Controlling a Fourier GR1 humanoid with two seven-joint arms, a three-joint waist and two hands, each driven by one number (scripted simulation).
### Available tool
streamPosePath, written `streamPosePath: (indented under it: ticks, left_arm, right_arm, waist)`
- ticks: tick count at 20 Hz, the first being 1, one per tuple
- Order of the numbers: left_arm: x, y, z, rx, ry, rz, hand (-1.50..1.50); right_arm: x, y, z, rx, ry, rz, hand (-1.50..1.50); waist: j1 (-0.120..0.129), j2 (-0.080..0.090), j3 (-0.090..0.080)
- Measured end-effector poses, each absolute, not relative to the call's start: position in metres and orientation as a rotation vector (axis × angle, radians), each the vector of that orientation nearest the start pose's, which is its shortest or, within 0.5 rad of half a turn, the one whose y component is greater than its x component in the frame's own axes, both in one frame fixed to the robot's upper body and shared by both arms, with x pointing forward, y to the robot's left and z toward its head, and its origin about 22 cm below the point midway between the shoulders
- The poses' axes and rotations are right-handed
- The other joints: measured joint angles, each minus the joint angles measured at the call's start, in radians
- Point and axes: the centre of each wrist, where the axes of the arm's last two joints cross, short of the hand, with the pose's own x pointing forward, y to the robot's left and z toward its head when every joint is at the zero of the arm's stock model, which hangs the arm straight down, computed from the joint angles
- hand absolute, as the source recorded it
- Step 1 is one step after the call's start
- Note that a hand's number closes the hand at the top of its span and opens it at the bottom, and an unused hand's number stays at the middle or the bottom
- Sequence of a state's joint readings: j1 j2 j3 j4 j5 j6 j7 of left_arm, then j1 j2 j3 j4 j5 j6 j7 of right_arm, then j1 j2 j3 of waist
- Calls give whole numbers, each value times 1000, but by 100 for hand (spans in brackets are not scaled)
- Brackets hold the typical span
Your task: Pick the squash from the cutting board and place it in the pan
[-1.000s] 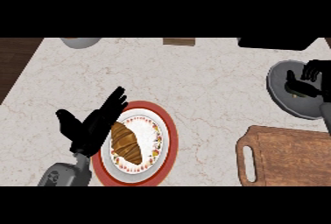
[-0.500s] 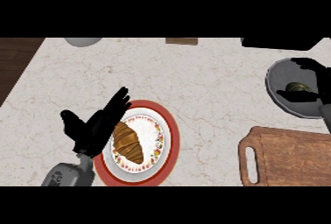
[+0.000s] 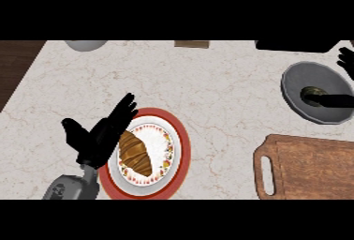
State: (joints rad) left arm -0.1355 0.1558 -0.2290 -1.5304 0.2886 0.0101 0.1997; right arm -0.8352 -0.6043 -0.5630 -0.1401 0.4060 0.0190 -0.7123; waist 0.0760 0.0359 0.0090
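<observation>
One job looks nearly done, I judge: the squash (image 3: 314, 93) lies in the pan (image 3: 304, 101), the cutting board (image 3: 311, 164) bare. My right hand (image 3: 346, 58), mostly cropped, I cannot tell; my left hand (image 3: 100, 133) rests spread.

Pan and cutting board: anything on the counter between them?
Nothing; in the head view bare counter separates the pan, holding the squash, from the cutting board.
</observation>
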Motion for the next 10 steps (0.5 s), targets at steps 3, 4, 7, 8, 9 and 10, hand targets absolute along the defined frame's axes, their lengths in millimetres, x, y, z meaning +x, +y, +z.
streamPosePath:
  ticks: [3, 4, 7, 8, 9, 10]
  left_arm:
    - [266, 203, 21, -282, -1387, -145, 0]
    - [266, 203, 21, -281, -1387, -143, 0]
    - [264, 203, 19, -276, -1389, -136, 0]
    - [264, 205, 18, -276, -1386, -136, 0]
    - [263, 202, 19, -279, -1387, -137, 0]
    - [263, 202, 19, -279, -1385, -138, 0]
  right_arm:
    - [355, -458, 42, -463, -1687, 170, -150]
    - [350, -464, 43, -435, -1687, 172, -150]
    - [333, -484, 41, -354, -1687, 187, -150]
    - [327, -491, 42, -335, -1688, 194, -150]
    - [322, -497, 44, -324, -1683, 198, -150]
    - [316, -502, 43, -314, -1673, 200, -150]
  waist:
    - [-2, 1, 0]
    - [-4, 1, 0]
    - [-8, 1, 1]
    - [-9, 1, 1]
    - [-9, 0, 1]
    - [-11, 0, 2]
